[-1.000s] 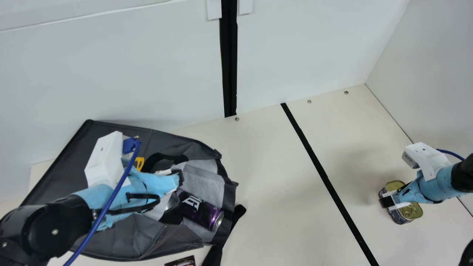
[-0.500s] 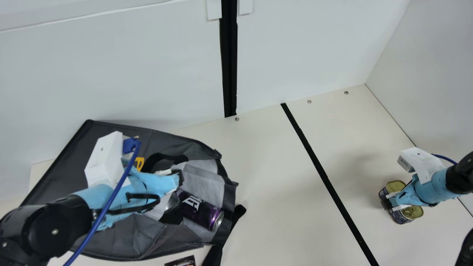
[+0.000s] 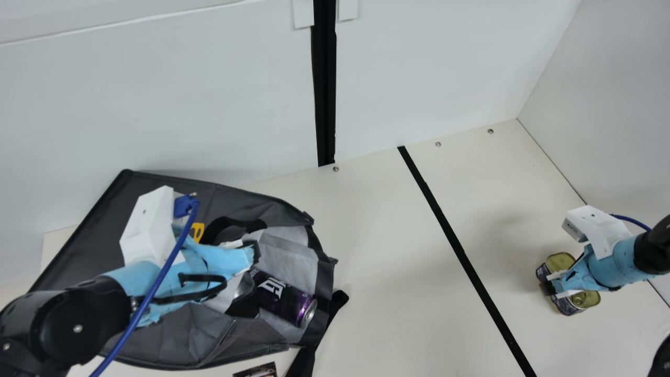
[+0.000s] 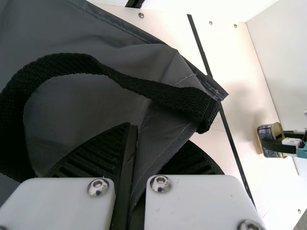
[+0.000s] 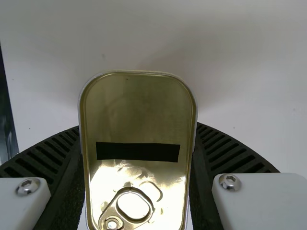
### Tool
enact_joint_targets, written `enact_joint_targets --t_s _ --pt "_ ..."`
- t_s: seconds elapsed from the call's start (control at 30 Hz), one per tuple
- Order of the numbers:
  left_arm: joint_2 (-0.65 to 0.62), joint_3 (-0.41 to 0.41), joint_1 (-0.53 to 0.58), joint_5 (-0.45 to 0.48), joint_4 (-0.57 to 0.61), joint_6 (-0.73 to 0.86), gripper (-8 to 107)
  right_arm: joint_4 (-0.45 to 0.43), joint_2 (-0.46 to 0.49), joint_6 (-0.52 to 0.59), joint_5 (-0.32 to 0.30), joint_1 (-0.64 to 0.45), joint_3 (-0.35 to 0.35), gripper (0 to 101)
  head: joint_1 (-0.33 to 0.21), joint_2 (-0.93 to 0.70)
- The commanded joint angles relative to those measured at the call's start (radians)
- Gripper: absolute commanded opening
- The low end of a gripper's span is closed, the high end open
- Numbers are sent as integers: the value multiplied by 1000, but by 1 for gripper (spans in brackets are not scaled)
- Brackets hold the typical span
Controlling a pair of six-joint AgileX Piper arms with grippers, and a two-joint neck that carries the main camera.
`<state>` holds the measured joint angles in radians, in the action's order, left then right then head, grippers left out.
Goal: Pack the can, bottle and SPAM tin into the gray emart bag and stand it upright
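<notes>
In the main view my left gripper (image 3: 252,254) is at the mouth of the gray bag (image 3: 89,251), which lies on its side. The left wrist view has the bag's fabric (image 4: 91,110) pinched in my left gripper (image 4: 156,139). A purple can (image 3: 285,301) lies inside the bag's open mouth. Far to the right, the SPAM tin (image 3: 585,299) is on the table with my right gripper (image 3: 557,287) over it. The right wrist view has a ribbed finger against each long side of the tin (image 5: 139,105), my right gripper (image 5: 137,128) shut on it. I cannot make out the bottle.
A black strap (image 3: 339,300) trails from the bag's mouth. Part of a dark printed item (image 3: 257,370) shows at the bottom edge. A black line (image 3: 455,241) crosses the table between the bag and the tin. White walls stand behind and at the right.
My right gripper has shifted slightly left on the main view and tilted a little. The tin has moved only a trace. The left arm and the bag have kept still.
</notes>
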<state>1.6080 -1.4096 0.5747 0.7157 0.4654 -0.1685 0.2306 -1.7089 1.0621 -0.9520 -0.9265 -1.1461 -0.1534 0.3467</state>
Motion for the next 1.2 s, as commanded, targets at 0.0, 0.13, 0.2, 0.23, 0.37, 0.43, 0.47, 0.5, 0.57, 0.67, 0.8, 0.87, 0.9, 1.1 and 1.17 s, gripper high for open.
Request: enact_joint_targets --t_s 0.0,0.13,0.2,0.23,0.37,0.43,0.47,0.5,0.57,0.67,0.8,0.87,0.9,1.1,1.17 --pt "0 0 0 0 0 0 -8 -6 19 -9 -2 9 6 0 -21 2" --pt "0 0 0 0 0 0 -8 -16 60 -34 -3 37 26 0 -21 2" --pt "0 0 0 0 0 0 -8 -23 82 -50 -4 56 37 0 -21 2" --pt "0 0 0 0 0 0 -8 -29 93 -59 -4 66 43 0 -21 2" --pt "0 0 0 0 0 0 -8 -52 132 -96 -3 111 67 0 -21 2" --pt "0 0 0 0 0 0 -8 -61 151 -112 -4 135 78 0 -21 2" --pt "0 0 0 0 0 0 -8 -64 159 -119 -4 148 83 0 -21 2" --pt "0 0 0 0 0 0 -8 -68 167 -126 -4 161 89 0 -21 2" --pt "0 0 0 0 0 0 -8 -74 182 -136 -5 187 99 0 -21 2" --pt "0 0 0 0 0 0 -8 -81 201 -149 -9 225 109 0 -21 2" --pt "0 0 0 0 0 0 -8 -87 221 -161 -16 275 117 0 -21 2" --pt "0 0 0 0 0 0 -8 -88 229 -165 -20 300 120 0 -21 2" --pt "0 0 0 0 0 0 -8 -89 233 -167 -21 312 121 0 -21 2" --pt "0 0 0 0 0 0 -8 -91 256 -171 -31 389 130 0 -21 2" --pt "0 0 0 0 0 0 -8 -92 263 -172 -34 416 134 0 -21 2"
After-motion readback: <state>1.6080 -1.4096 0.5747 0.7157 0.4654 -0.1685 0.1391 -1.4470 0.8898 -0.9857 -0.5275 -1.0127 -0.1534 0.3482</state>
